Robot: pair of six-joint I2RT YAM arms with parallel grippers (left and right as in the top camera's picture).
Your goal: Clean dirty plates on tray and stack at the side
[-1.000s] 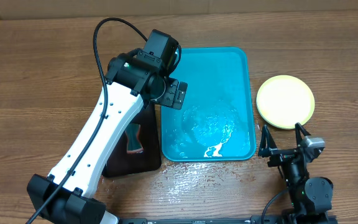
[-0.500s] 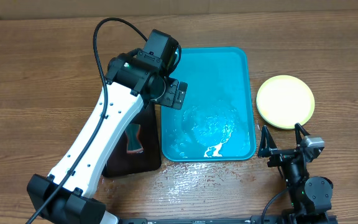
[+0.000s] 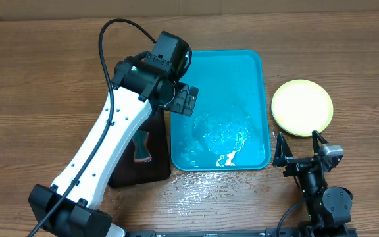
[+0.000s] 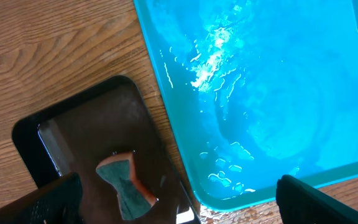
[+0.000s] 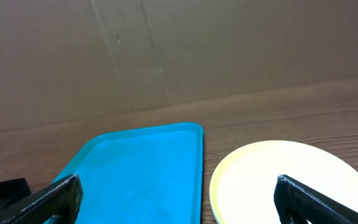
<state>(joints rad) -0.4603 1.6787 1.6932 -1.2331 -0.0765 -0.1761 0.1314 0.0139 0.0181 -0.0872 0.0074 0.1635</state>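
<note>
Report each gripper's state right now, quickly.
Left gripper: open, holding nothing.
Right gripper: open, holding nothing.

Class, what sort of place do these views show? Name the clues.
Probably a robotics lab bench staged for dishwashing practice: a white robot arm at a wooden table, a wet turquoise tray, and a sponge on a black tray.

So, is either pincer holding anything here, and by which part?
Nothing is held. The left pincer and the right pincer both stand open and empty; the sponge lies in the black tray.
</note>
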